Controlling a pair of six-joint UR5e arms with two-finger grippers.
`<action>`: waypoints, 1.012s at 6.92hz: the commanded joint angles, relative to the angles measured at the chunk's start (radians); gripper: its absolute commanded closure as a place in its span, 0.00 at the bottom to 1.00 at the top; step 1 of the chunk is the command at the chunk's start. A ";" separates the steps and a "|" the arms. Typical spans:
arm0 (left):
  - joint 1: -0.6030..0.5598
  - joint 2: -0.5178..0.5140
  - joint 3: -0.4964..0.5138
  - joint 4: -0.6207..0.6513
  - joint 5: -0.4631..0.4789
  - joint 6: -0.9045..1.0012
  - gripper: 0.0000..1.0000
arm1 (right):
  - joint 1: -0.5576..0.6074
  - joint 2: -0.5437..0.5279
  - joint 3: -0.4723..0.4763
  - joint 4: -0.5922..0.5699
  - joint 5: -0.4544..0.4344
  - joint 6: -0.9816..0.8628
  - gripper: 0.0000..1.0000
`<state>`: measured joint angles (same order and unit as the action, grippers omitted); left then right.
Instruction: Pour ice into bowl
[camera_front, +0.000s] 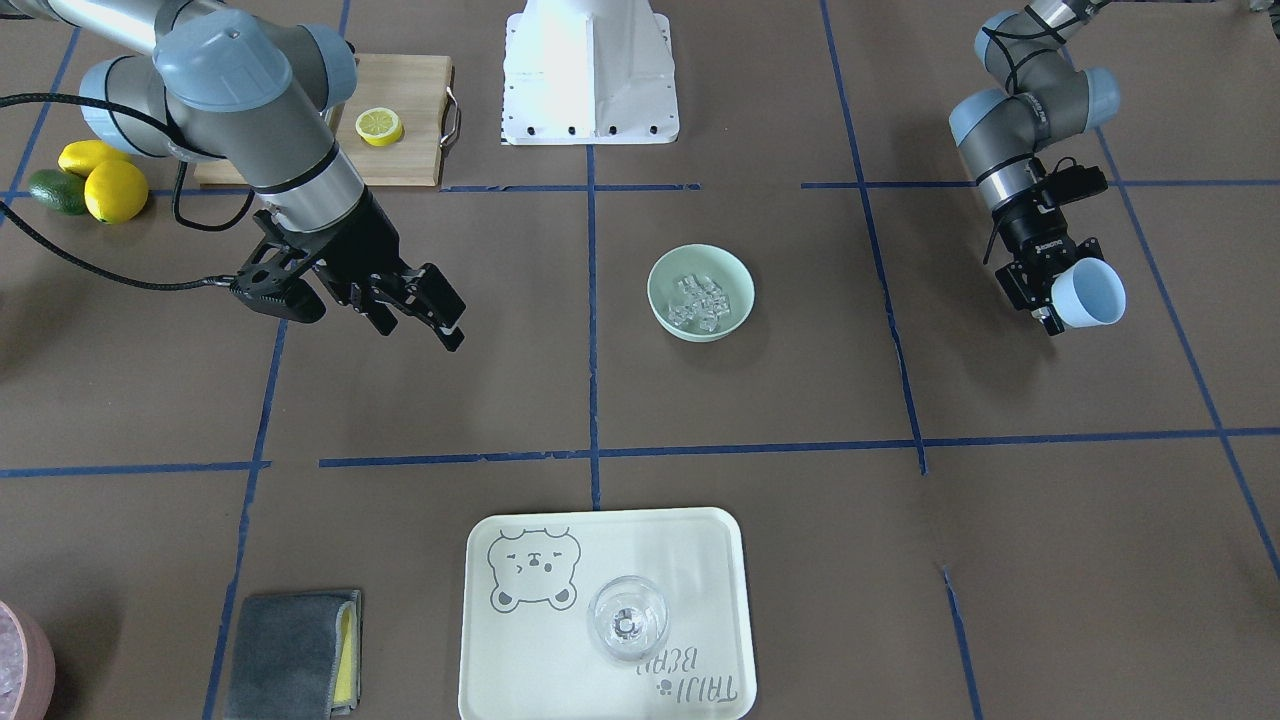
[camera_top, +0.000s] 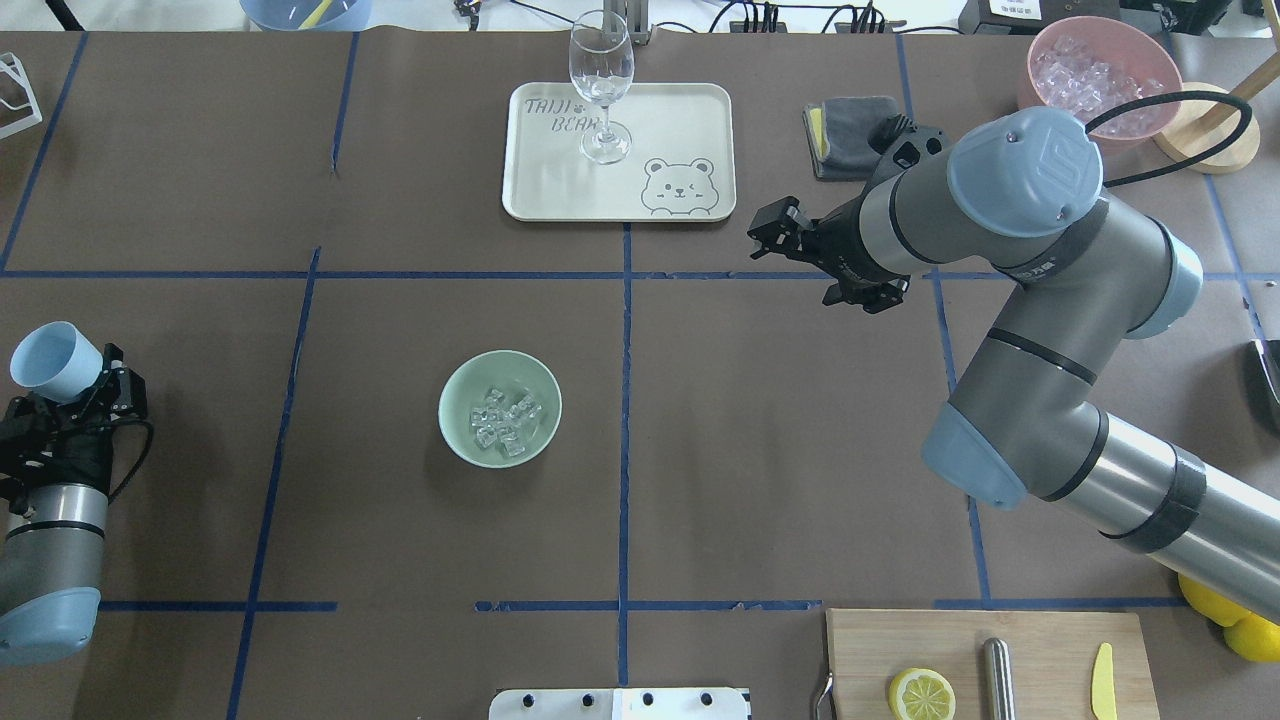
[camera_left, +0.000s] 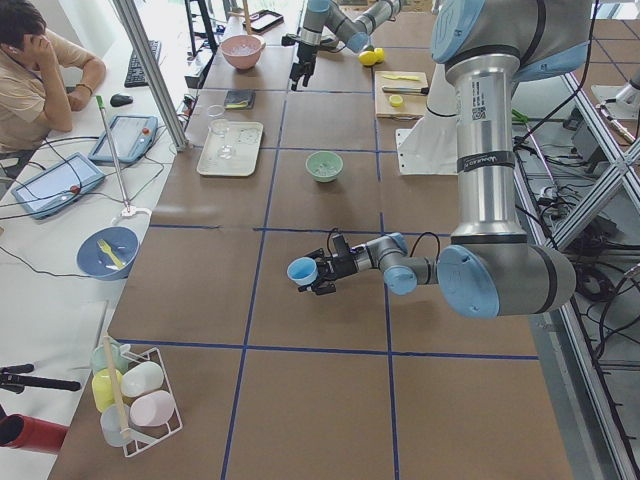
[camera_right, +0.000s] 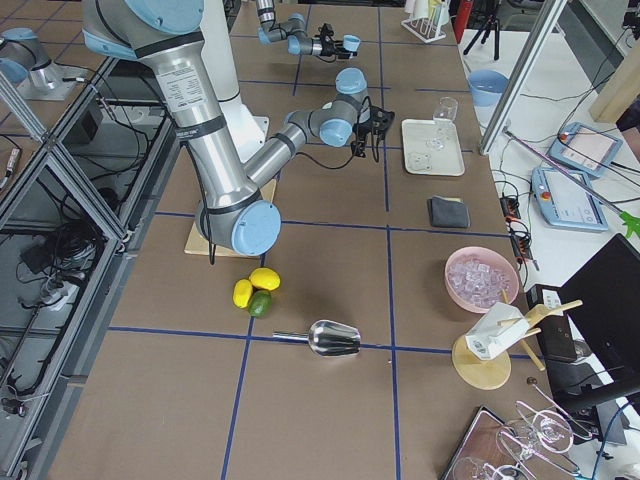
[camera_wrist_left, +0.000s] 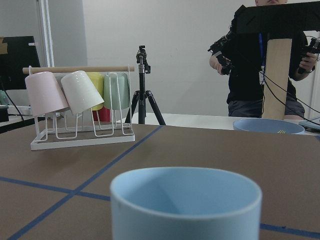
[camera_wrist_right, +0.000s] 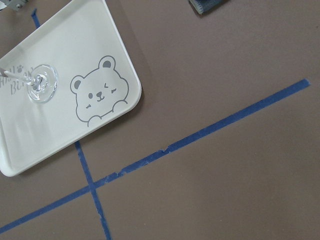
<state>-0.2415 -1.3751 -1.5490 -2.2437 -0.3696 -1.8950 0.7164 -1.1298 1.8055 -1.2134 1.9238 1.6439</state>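
Observation:
The pale mint-green bowl (camera_top: 452, 400) (camera_front: 664, 273) (camera_left: 324, 166) stands near the table's middle with the ice (camera_top: 503, 421) (camera_front: 697, 301), a cluster of clear cubes, lying inside it. My left gripper (camera_top: 88, 382) (camera_front: 1046, 292) is off at the table's left side, well away from the bowl, shut on a light blue cup (camera_top: 52, 361) (camera_front: 1088, 294) (camera_wrist_left: 185, 200). The left wrist view shows the cup's inside with nothing in it. My right gripper (camera_top: 783, 233) (camera_front: 418, 312) hovers open and holds nothing, to the right of the bowl and the tray.
A cream tray (camera_top: 680, 110) with a wine glass (camera_top: 601, 85) sits at the far side. A pink bowl of ice (camera_top: 1105, 65), a grey cloth (camera_top: 850, 122), a cutting board (camera_top: 1040, 640) with a lemon half and loose lemons (camera_front: 105, 180) lie around the edges.

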 joint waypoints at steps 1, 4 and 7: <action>0.034 0.007 0.004 -0.007 0.064 -0.001 0.87 | -0.002 -0.001 0.000 0.000 0.000 0.001 0.00; 0.068 -0.002 0.032 -0.011 0.066 -0.007 0.79 | -0.006 -0.001 -0.002 0.000 0.000 0.001 0.00; 0.070 -0.002 0.032 -0.011 0.063 -0.006 0.05 | -0.009 -0.002 -0.002 0.000 0.000 0.001 0.00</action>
<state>-0.1731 -1.3773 -1.5174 -2.2548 -0.3045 -1.9017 0.7079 -1.1313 1.8040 -1.2134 1.9236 1.6444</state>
